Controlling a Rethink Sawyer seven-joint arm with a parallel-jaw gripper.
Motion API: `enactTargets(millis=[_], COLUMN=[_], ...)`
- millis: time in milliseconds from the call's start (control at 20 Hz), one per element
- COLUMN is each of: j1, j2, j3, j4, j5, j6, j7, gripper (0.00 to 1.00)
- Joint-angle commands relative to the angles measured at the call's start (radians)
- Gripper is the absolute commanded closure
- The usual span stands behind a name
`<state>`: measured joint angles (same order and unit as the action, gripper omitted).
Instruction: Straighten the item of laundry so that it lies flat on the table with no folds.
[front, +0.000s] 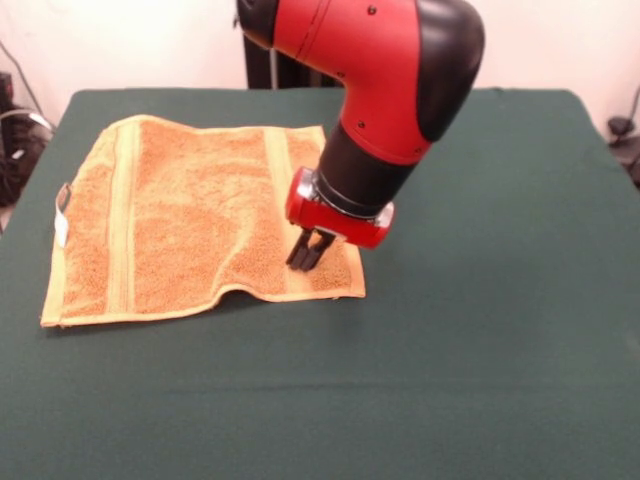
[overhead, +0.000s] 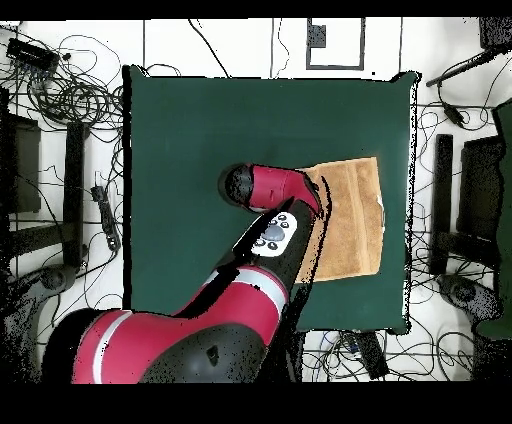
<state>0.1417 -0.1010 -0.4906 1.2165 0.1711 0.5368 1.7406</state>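
Observation:
The item of laundry is an orange-yellow terry towel spread on the left half of the dark green table. It lies mostly flat, with a small raised ripple at its front edge and a crease running up from it. A white tag sticks out of its left edge. My gripper points down onto the towel near its front right corner, shut, tips at the cloth. In the overhead view the towel lies at the table's right side and the arm covers its left edge and hides the gripper.
Bare green table stretches wide to one side of the towel. Cables and equipment surround the table on the floor. The towel's left edge reaches close to the table edge.

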Motion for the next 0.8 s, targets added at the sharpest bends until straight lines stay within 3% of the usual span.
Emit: enactTargets(millis=[50,200,500,800], j1=[0.102,0.119,0.156,0.159], j2=[0.290,0.305,0.323,0.336], j3=[0.449,0.426,0.378,0.392], j4=[-0.099,-0.153,-0.194,-0.213], j5=[0.070,0.033,0.044,0.047], j6=[-0.243,-0.166,-0.082,-0.049], j7=[0.116,0.071,0.170,0.177], gripper=[1.00,1.00,1.00,1.00])
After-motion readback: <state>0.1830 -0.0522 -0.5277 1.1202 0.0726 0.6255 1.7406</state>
